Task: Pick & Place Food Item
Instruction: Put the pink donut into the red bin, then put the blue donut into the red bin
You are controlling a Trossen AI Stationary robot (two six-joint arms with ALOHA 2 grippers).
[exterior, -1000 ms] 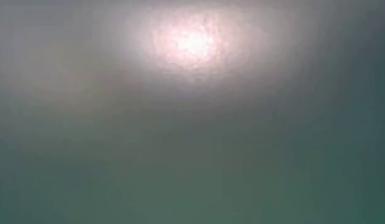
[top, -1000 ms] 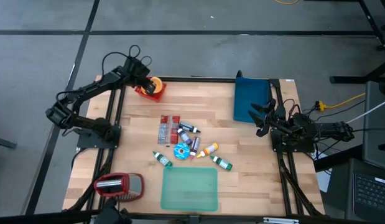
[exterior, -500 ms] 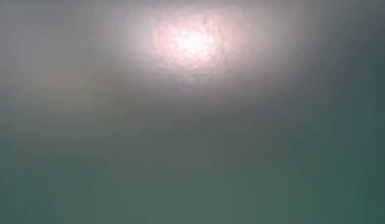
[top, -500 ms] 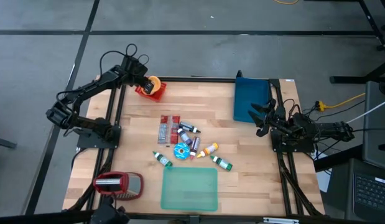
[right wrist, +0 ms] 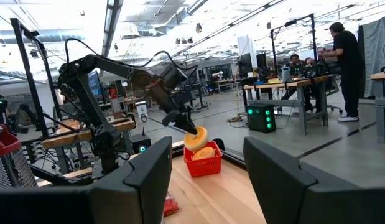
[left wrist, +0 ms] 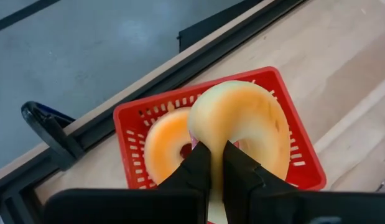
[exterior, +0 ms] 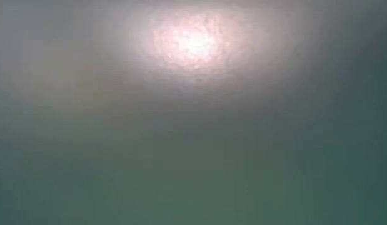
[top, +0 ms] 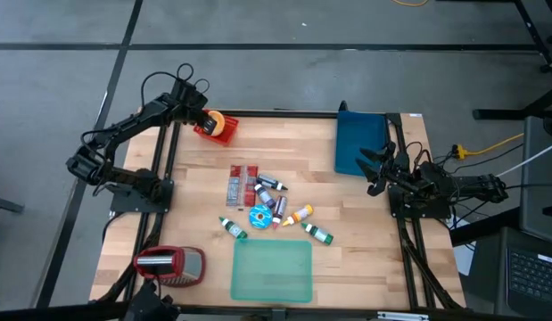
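Observation:
At the table's far left corner stands a red basket (top: 218,133) (left wrist: 292,112) with an orange bagel (left wrist: 164,140) lying in it. Over the basket my left gripper (top: 204,119) (left wrist: 212,163) is shut on a second, paler bagel (left wrist: 242,118) (right wrist: 195,137), which stands on edge. By the table's right edge my right gripper (top: 375,169) (right wrist: 208,180) waits open with nothing between its fingers. The low view is only a blur. My left gripper pinches the pale bagel's ring (left wrist: 214,140) between its two fingers, one finger (left wrist: 195,165) through the hole side and one on the outer rim. The fingers slant down from the table's left. The bagel stands upright on edge above the basket, beside the other bagel.
A heap of small bottles and packets (top: 262,201) lies mid-table. A green board (top: 271,270) lies at the near edge, a red and silver appliance (top: 168,266) at the near left, a blue bin (top: 360,143) at the far right. People stand in the room beyond.
My left gripper has swung a little toward the table's far left corner with the pale bagel, staying shut and over the basket.

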